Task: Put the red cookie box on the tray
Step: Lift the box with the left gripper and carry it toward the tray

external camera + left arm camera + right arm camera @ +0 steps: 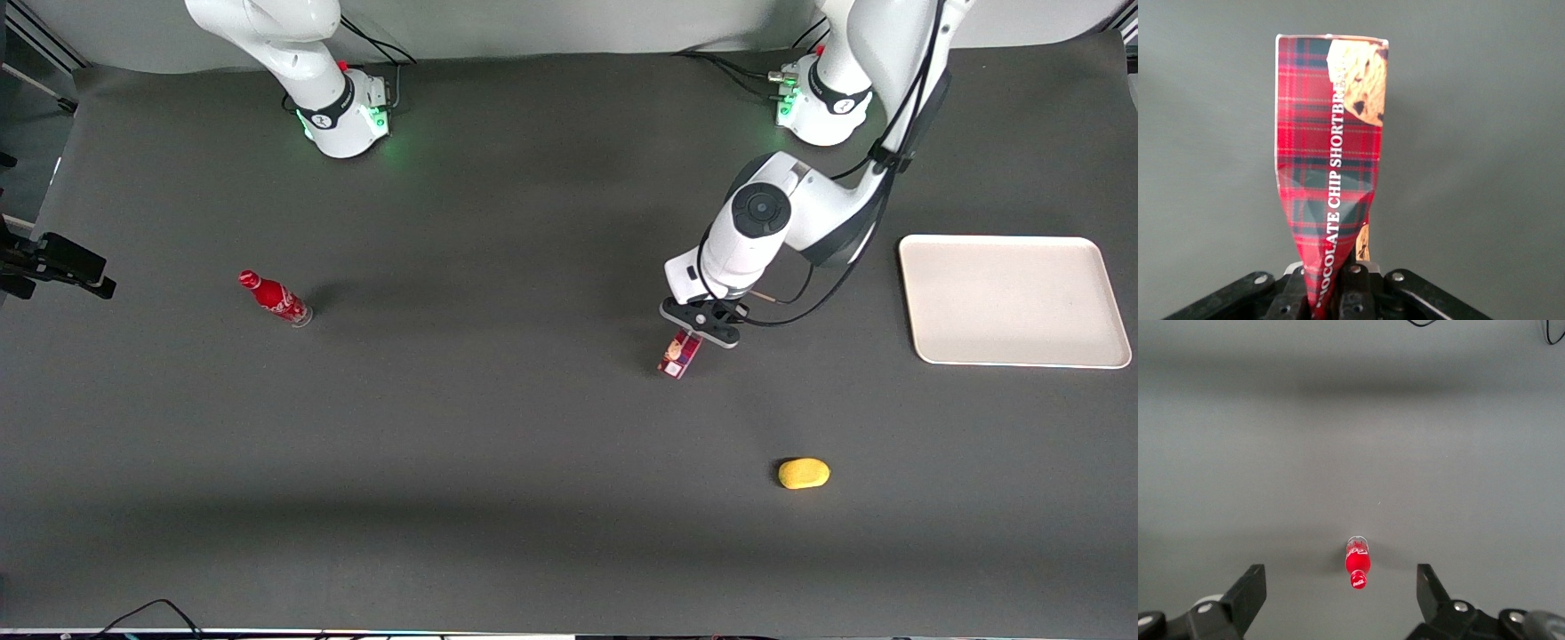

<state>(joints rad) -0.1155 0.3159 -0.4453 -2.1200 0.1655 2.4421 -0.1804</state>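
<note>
The red cookie box [680,354] is a slim red tartan carton with a cookie picture, and it hangs lifted above the dark table. My gripper [700,325] is shut on one end of it, and the carton is squeezed narrow there. In the left wrist view the red cookie box [1330,167] runs away from the gripper [1328,293], its free end square and its held end pinched between the black fingers [1361,293]. The off-white tray [1013,300] lies flat toward the working arm's end of the table, well apart from the box.
A small yellow oval lump [804,473] lies nearer the front camera than the gripper. A red bottle [275,298] stands toward the parked arm's end of the table; the right wrist view also shows the red bottle [1357,562].
</note>
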